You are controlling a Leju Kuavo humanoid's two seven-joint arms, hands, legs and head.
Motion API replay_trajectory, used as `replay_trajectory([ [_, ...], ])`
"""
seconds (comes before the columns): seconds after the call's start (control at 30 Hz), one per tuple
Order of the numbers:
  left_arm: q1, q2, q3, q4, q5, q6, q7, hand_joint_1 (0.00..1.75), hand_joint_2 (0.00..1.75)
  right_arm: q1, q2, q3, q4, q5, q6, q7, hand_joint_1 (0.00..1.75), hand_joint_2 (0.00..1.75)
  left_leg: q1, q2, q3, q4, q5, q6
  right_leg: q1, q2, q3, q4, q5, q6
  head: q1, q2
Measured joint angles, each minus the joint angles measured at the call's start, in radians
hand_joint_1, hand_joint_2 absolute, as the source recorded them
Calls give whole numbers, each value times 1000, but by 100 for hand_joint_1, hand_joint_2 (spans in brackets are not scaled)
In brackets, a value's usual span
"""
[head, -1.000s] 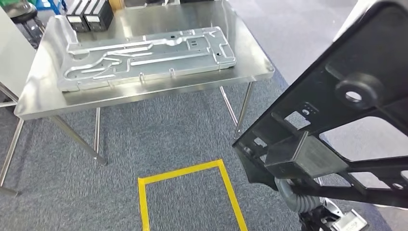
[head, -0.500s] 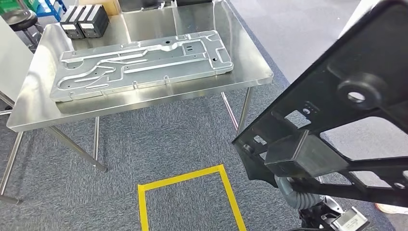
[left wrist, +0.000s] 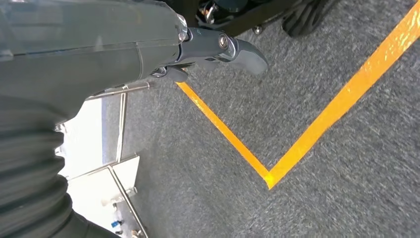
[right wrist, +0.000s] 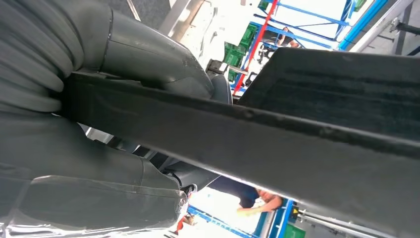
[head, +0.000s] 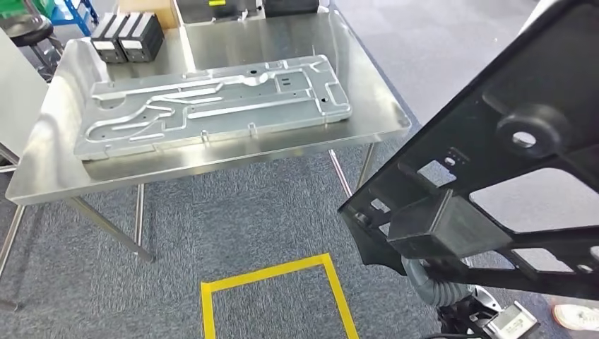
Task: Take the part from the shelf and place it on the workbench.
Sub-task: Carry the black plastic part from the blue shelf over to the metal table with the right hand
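Note:
A large black plastic frame part with cut-outs and a round boss is held up at the right of the head view, well short of the steel workbench. My right hand grips one of its bars; in the head view only the ribbed wrist cover shows beneath the part. My left hand hangs over the carpet, its thumb out and nothing in it.
A long machined metal plate covers most of the workbench, with two black boxes at its far left corner. A yellow tape square marks the grey carpet before the bench. A person's shoe is at lower right.
The head view has shifted slightly: the workbench and tape square sit a little lower in the picture, so the camera has moved a little. The black part stays in my right hand.

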Motion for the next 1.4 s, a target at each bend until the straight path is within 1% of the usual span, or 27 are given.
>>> replay_trajectory([
  [0.07,0,-1,0,0,0,0,0,0,175,2,0,0,1,-1,0,0,169,175,0,0,8,0,-8,4,-2,0,-80,121,-49,7,0,0],
  [0.1,1,-1,0,0,0,0,0,0,175,5,0,0,2,-1,0,-1,169,175,0,0,12,0,-13,3,-3,0,-116,165,-58,10,0,0],
  [0.13,1,-1,0,0,0,0,0,0,175,8,0,0,3,-1,-2,-2,169,175,0,0,19,0,-19,2,-4,0,-138,178,-46,12,0,0],
  [0.17,2,-1,0,0,0,-1,0,0,175,12,0,0,3,-2,-3,-4,169,175,1,-1,28,0,-26,1,-6,-1,-141,155,-13,14,0,0],
  [0.23,3,-1,0,0,0,-2,1,0,175,20,0,0,3,-2,-6,-7,169,175,3,-1,51,-1,-43,-7,-8,-3,-105,33,82,12,0,0],
  [0.27,2,-1,0,0,0,-3,2,0,175,24,0,0,2,-1,-6,-8,169,175,3,-2,60,-1,-51,-12,-5,-5,-88,-25,105,7,0,0],
  [0.3,1,-1,0,0,0,-4,2,0,175,27,0,0,1,1,-6,-8,169,175,2,-1,64,-1,-58,-18,-2,-7,-77,-61,116,-1,0,0],
  [0.33,1,-1,0,0,0,-4,2,0,175,31,1,0,0,2,-6,-9,169,175,1,-1,69,0,-62,-25,1,-9,-74,-74,112,-11,0,0],
  [0.43,0,-1,0,0,0,-6,0,0,175,41,1,0,-5,5,-7,-11,169,175,0,1,77,20,-73,-43,2,-6,-61,-82,112,-38,0,0],
  [0.5,-1,-1,0,0,0,-7,-2,0,175,42,4,0,-10,6,-10,-12,169,175,3,2,45,90,-101,-50,1,-5,-45,-86,105,-51,0,0],
  [0.6,-1,-1,-1,0,0,-11,-3,0,175,47,9,-1,-18,10,-17,-12,169,175,6,2,-64,262,-167,-55,5,-5,-29,-86,89,-60,0,0],
  [0.63,0,-1,-1,0,0,-11,-3,0,175,49,11,-1,-19,11,-18,-12,169,175,6,2,-88,284,-167,-55,7,-4,-23,-86,83,-61,0,0],
  [0.67,1,-1,-1,0,0,-12,-3,0,175,51,13,-1,-20,12,-18,-12,169,175,5,2,-95,270,-144,-53,9,-3,-15,-86,77,-61,0,0],
  [0.73,1,-1,0,0,0,-12,-3,0,175,52,15,-1,-21,13,-15,-12,169,175,1,3,-66,154,-56,-39,13,-2,5,-87,64,-61,0,0],
  [0.77,1,0,0,0,0,-12,-3,0,175,52,16,-1,-21,13,-12,-12,169,175,-4,4,-47,96,-31,-30,15,-2,13,-87,58,-59,0,0],
  [0.8,0,0,0,0,0,-12,-3,0,175,51,16,-1,-22,13,-9,-12,169,175,-9,3,-34,55,-25,-22,15,-1,18,-88,53,-54,0,0],
  [0.87,0,1,0,0,0,-11,-4,0,175,51,17,-1,-22,14,-4,-10,169,175,-17,2,-23,25,-39,-9,13,-1,25,-84,53,-41,0,0],
  [0.93,3,2,0,0,0,-11,-4,0,175,50,17,0,-23,15,-4,-8,169,175,-14,1,-1,4,-19,1,10,0,30,-68,54,-29,0,0],
  [1.0,3,2,0,0,0,-11,-4,0,175,48,17,0,-25,15,-5,-8,169,175,-8,2,20,-7,-8,6,8,0,7,-16,25,-18,0,0],
  [1.07,0,0,0,0,0,-10,-4,0,175,47,17,-1,-26,15,-4,-7,169,175,-6,3,27,-10,-13,6,2,-1,-59,88,-26,-6,0,0],
  [1.1,0,-1,0,0,0,-9,-4,0,175,47,17,-1,-26,15,-3,-7,169,175,-6,2,30,-9,-17,5,-1,-1,-96,138,-43,1,0,0],
  [1.13,0,-1,0,0,0,-9,-5,0,175,48,17,-1,-26,15,-2,-7,169,175,-5,2,35,-9,-23,3,-5,-1,-124,164,-42,6,0,0],
  [1.17,1,-1,0,0,0,-9,-6,0,175,48,17,-1,-26,15,-2,-6,169,175,-2,1,43,-9,-30,0,-10,-2,-135,156,-20,10,0,0],
  [1.23,3,-2,0,0,0,-9,-7,0,175,49,17,-1,-26,15,-2,-6,169,175,4,-1,65,-8,-49,-10,-18,-3,-109,48,69,18,0,0],
  [1.27,2,-1,0,0,0,-9,-8,0,175,50,17,-1,-25,15,-2,-6,169,175,7,-1,76,-7,-58,-17,-19,-3,-90,-10,99,21,0,0],
  [1.33,0,-2,0,0,0,-10,-9,0,175,52,17,-1,-25,16,-2,-5,169,175,7,-2,86,-7,-73,-31,-14,-7,-73,-67,109,8,0,0],
  [1.4,-1,-2,0,0,0,-11,-10,0,175,54,17,-1,-27,16,-2,-5,169,175,4,-1,94,-5,-79,-46,-10,-8,-69,-69,99,-18,0,0],
])
